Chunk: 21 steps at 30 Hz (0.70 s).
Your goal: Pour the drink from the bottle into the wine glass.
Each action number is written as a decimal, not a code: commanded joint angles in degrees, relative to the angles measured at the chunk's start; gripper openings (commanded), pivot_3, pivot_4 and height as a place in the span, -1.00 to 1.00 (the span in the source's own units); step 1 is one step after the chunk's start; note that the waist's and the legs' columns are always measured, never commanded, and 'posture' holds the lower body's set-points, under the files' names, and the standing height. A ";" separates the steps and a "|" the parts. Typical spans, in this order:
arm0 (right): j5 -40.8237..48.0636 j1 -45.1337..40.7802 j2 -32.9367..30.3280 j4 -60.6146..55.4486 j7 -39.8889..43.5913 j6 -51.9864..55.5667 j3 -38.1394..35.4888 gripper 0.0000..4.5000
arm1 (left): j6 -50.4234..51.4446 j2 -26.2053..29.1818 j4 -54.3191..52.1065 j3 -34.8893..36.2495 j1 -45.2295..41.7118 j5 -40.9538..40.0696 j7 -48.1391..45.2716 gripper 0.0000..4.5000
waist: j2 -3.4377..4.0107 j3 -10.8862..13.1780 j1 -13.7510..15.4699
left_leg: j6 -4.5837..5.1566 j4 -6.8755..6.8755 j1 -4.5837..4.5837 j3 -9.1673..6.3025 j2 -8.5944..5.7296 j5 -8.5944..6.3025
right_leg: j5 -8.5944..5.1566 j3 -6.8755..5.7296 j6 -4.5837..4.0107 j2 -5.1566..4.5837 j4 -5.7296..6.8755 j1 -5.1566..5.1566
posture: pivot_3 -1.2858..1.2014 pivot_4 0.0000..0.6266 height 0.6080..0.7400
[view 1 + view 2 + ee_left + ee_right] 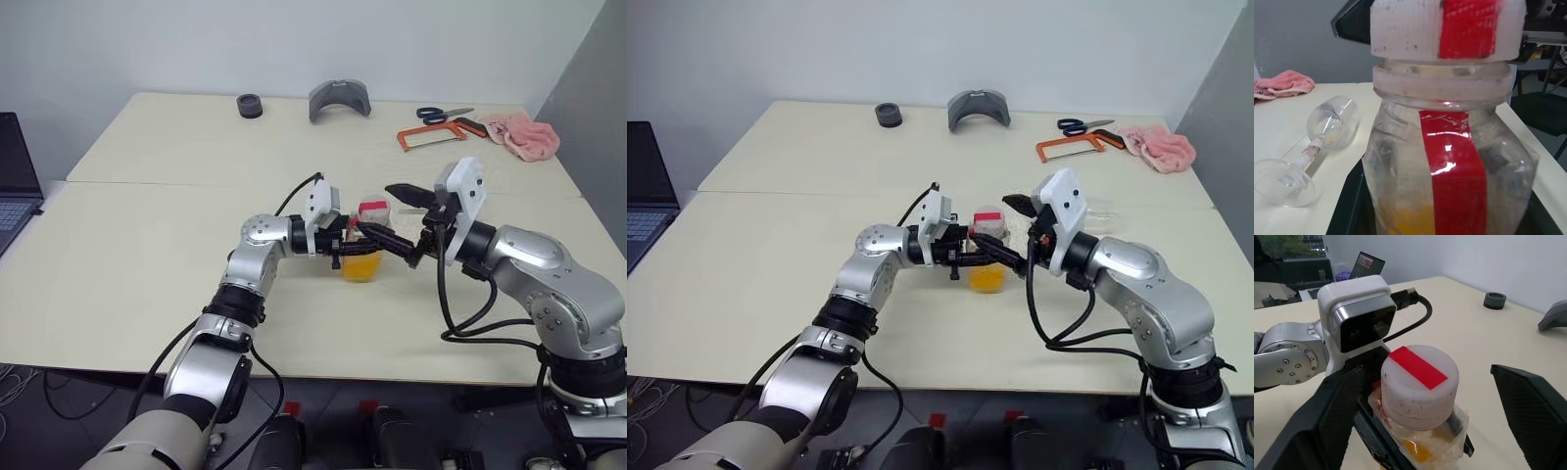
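1. The left claw (345, 245) points across toward the robot's right and is clamped on the body of the bottle (364, 253), holding it upright just above the table (147, 245)
2. The right claw (1425, 396) stands spread wide, one finger on each side of the bottle's cap (1419, 384) and neither touching it
3. The cap, white with a red strip, is on, so no pouring looks possible yet; my guess is that the step in hand is to uncap it
4. The bottle's long axis runs straight up, and the cap lies directly ahead of the right claw, between its fingers; the right arm is the one placed to close on it
5. The drink (361, 266) sits low in the bottle
6. The wine glass (1312, 147) lies on its side on the table, beyond the bottle; it would likely need standing up before any pour
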 commanded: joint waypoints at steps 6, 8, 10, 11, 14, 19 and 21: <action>-0.65 -0.89 0.73 -1.49 0.51 -1.41 -0.19 -0.19 | -1.41 -0.14 -2.69 0.01 -0.42 -0.56 -0.27 -0.29 | 0.00 0.00 0.00 | 0.00 0.00 0.00 -0.01 0.00 0.00 | 0.00 0.00 0.00 0.00 0.00 0.00 | 0.03 -0.52 1.00; -2.60 -0.71 -0.12 -1.84 1.09 -2.86 0.84 -0.19 | -1.45 -0.16 -2.67 0.01 -0.39 -0.55 -0.24 -0.29 | 0.00 0.00 0.00 | 0.00 0.00 0.00 -0.01 0.00 0.00 | 0.00 0.00 0.00 0.00 0.00 0.00 | 0.03 -0.52 1.00; -6.20 -0.40 -1.22 -2.26 2.00 -6.45 2.27 -0.19 | -1.44 -0.22 -2.78 -0.04 -0.30 -0.54 -0.15 -0.29 | 0.00 0.00 0.00 | 0.00 0.00 0.00 0.00 -0.01 0.00 | 0.00 0.00 0.00 0.00 0.00 0.00 | 0.03 -0.52 1.00; -8.80 -0.21 -1.70 -2.45 2.03 -9.33 3.16 -0.19 | -1.46 -0.24 -2.80 -0.05 -0.24 -0.53 -0.10 -0.29 | 0.00 0.00 0.00 | 0.00 0.00 0.00 0.00 -0.01 0.00 | 0.00 -0.01 0.00 0.00 -0.01 0.00 | 0.03 -0.52 1.00; -13.25 0.84 -0.38 -2.08 0.99 -16.72 3.26 -0.23 | -1.44 -0.23 -2.99 -0.03 0.07 -0.53 0.02 -0.29 | 0.00 0.00 0.00 | 0.00 0.00 0.00 0.02 -0.03 0.00 | 0.00 -0.02 0.00 0.01 -0.01 0.00 | 0.03 -0.52 1.00; -4.97 3.32 5.51 -3.12 -1.88 -14.43 -3.67 -0.23 | -1.23 -0.22 -3.65 0.10 0.62 -0.57 0.58 -0.29 | 0.00 0.00 0.00 | -0.01 0.00 0.00 0.01 0.01 0.01 | 0.00 0.00 0.00 0.01 0.01 0.00 | 0.03 -0.52 1.00; -2.20 4.09 6.68 -3.93 -4.09 -12.33 -7.19 -0.23 | -0.97 -0.12 -3.98 0.42 0.83 -0.73 1.08 -0.29 | 0.00 0.00 0.05 | -0.02 0.01 -0.01 -0.06 0.07 0.01 | 0.00 0.00 0.00 -0.04 0.02 0.00 | 0.03 -0.52 1.00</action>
